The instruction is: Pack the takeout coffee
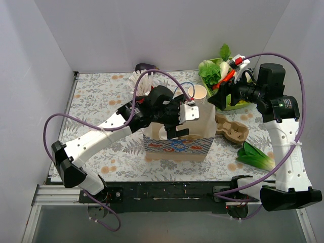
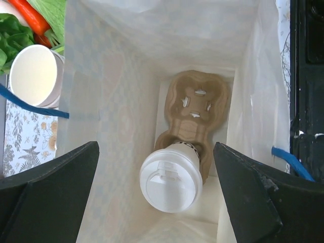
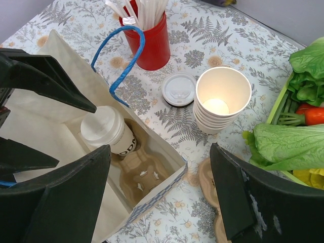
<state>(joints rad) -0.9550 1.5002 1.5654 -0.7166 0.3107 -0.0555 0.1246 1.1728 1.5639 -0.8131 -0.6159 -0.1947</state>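
The takeout coffee (image 2: 170, 180), a cream paper cup with a white lid, stands in a brown cardboard carrier (image 2: 195, 106) at the bottom of the open paper bag (image 1: 177, 147). The right wrist view also shows the takeout coffee (image 3: 104, 129) leaning in the far slot of the carrier (image 3: 142, 177). My left gripper (image 2: 156, 147) hangs open over the bag's mouth, a finger on each side above the lid, touching nothing. My right gripper (image 3: 161, 149) is open behind the bag's right corner and holds nothing. From above, the left gripper (image 1: 174, 130) is over the bag and the right gripper (image 1: 215, 100) is just behind its right corner.
A red cup of white sticks (image 3: 149, 38), a loose white lid (image 3: 178, 90) and a stack of lidless paper cups (image 3: 221, 98) stand behind the bag. A second cardboard carrier (image 1: 232, 129) and a bok choy (image 1: 255, 156) lie to its right. A green tray of vegetables (image 1: 223, 76) fills the back right corner.
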